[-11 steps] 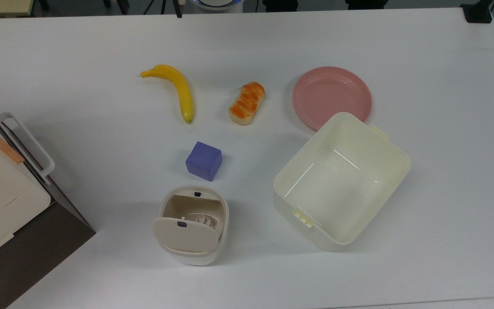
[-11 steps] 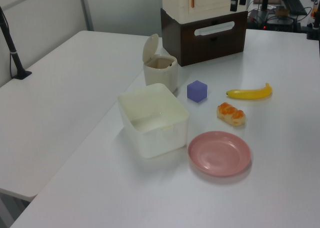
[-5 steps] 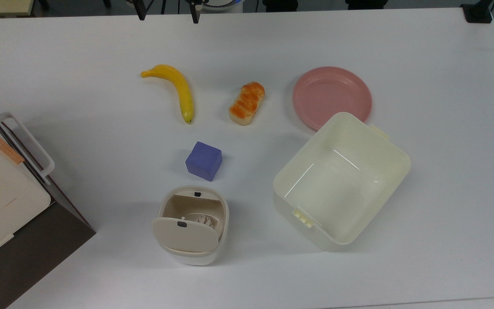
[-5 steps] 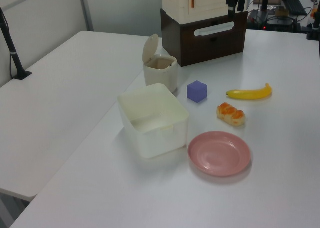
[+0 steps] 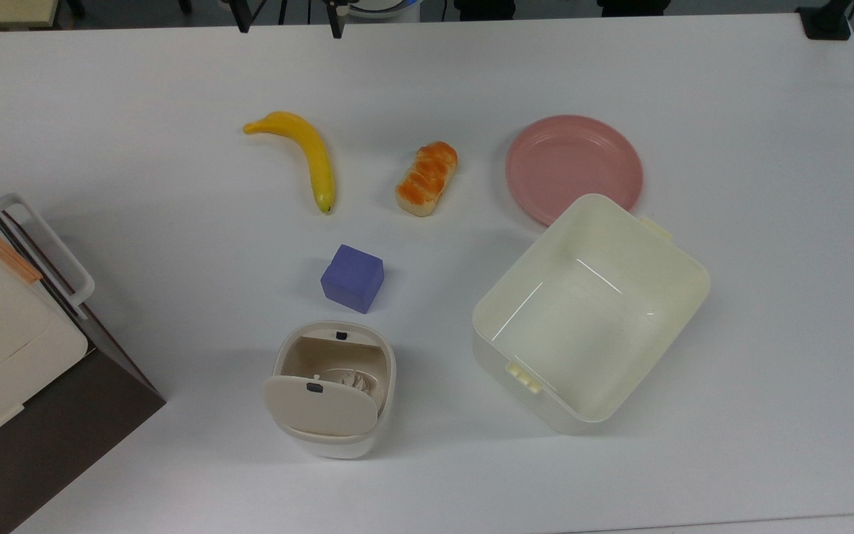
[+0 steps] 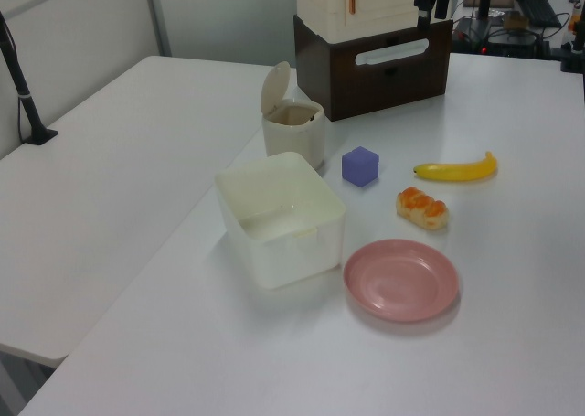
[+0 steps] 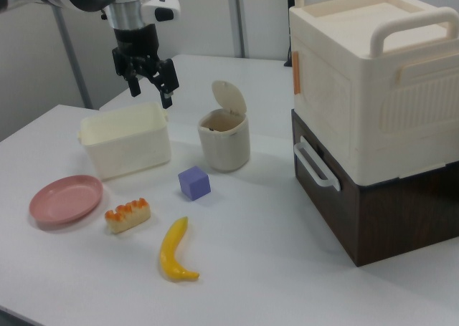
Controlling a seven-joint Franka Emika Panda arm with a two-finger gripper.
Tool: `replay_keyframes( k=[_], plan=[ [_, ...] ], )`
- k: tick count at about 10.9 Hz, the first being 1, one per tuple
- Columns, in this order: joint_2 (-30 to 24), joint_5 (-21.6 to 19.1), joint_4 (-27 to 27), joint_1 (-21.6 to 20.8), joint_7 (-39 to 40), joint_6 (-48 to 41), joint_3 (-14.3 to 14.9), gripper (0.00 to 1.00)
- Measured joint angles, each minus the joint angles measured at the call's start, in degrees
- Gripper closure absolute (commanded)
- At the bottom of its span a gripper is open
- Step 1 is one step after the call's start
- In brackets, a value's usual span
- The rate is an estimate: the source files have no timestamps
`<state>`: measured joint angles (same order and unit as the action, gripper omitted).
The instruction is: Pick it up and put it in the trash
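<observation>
The crumpled off-white paper wad (image 5: 353,380) lies inside the trash (image 5: 332,437), a small cream bin whose lid (image 5: 321,405) stands swung open. The trash (image 7: 224,145) sits on the white table between the pale tub and the stacked boxes; in the left view the trash (image 6: 294,133) shows its raised lid. My gripper (image 7: 150,91) hangs open and empty high above the table, over the tub's far side in the right view and well apart from the trash. Its two dark fingertips (image 5: 335,27) reach in at the top view's upper edge. The gripper (image 6: 431,5) is high at the back in the left view.
A purple cube (image 5: 353,278) sits just beyond the bin. A banana (image 5: 308,156), a bread roll (image 5: 427,178) and a pink plate (image 5: 574,167) lie farther back. A pale-yellow square tub (image 5: 686,278) stands at the top view's right. A cream box on a brown box (image 7: 373,125) rises beside the bin.
The gripper's fingertips have shifted only slightly at the top view's upper edge. Nothing on the table has moved.
</observation>
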<state>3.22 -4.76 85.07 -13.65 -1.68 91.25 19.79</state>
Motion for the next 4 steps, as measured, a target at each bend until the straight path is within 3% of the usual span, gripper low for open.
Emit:
replay_keyframes(
  k=[2, 4],
  plan=[
    [0.00, 4.21, 0.00, -0.02, -0.03, 0.26, -0.05, 0.00],
    [0.00, 5.08, 0.00, -0.02, -0.04, 0.32, -0.05, 0.00]
  ],
)
